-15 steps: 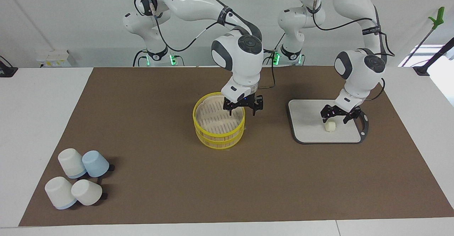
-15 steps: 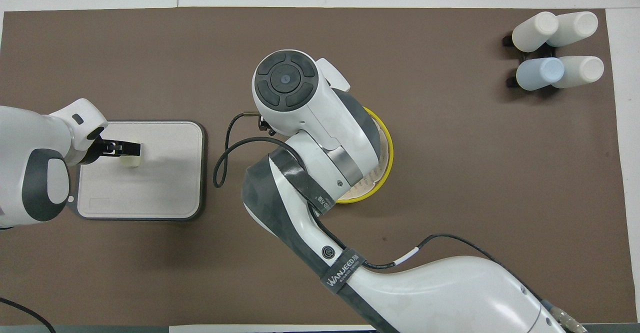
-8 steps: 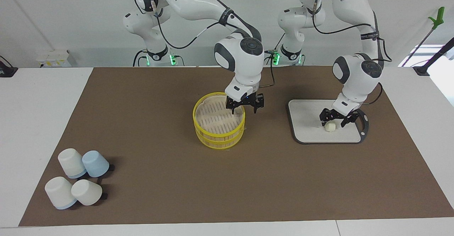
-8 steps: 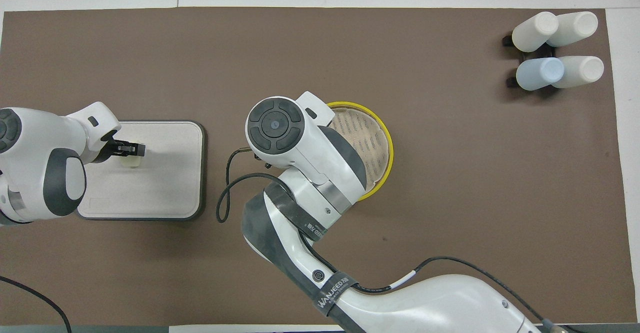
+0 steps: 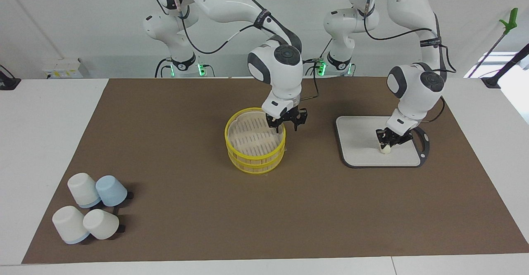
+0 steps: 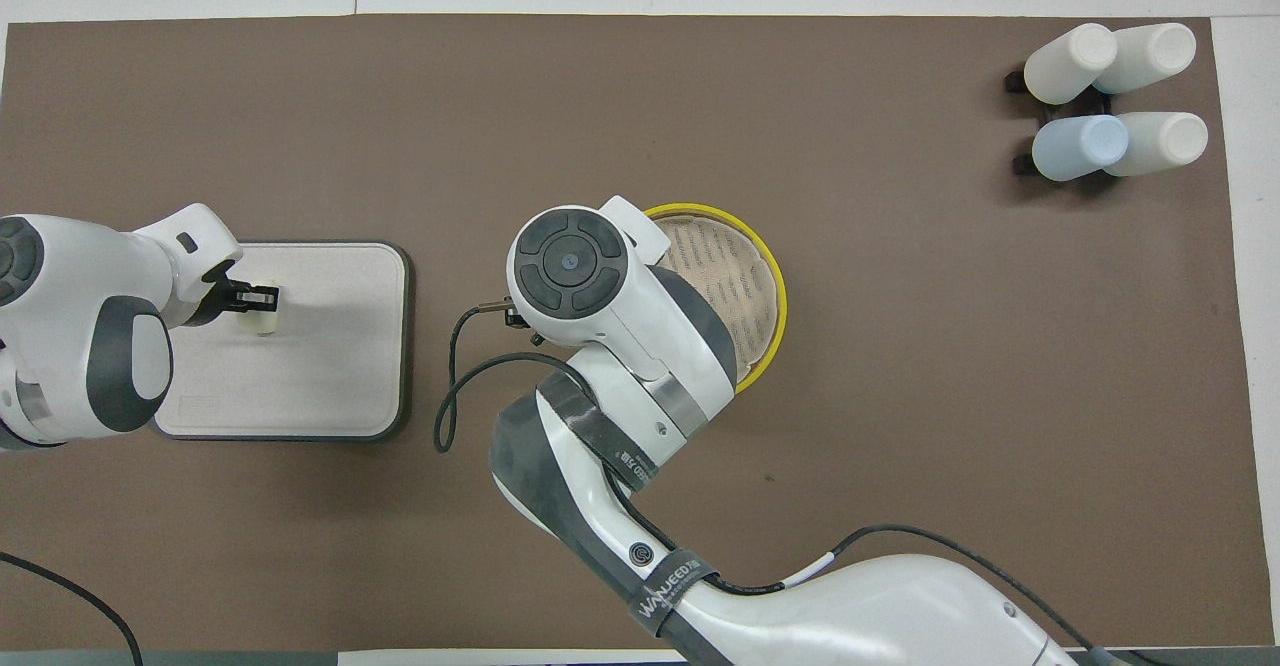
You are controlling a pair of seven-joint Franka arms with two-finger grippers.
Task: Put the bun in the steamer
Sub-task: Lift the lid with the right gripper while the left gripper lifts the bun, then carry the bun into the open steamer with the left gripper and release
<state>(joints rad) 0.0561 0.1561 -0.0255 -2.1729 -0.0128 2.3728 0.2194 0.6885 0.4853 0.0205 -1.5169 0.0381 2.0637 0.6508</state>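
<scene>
Cream bun (image 5: 385, 148) on board; yellow steamer (image 5: 255, 145) mid-table

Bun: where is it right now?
In the facing view, the bun sits on the white board toward the left arm's end, with the left gripper shut on it.

Between the grey-rimmed white rectangular tray (image 5: 359, 143) and the round yellow-rimmed slatted steamer basket (image 5: 255, 156) the brown mat (image 5: 314, 192) lies bare. The right gripper (image 5: 286, 125) hangs at the basket's rim on that side, over its open top. Four white and blue upturned cups (image 5: 89, 211) stand well apart.
</scene>
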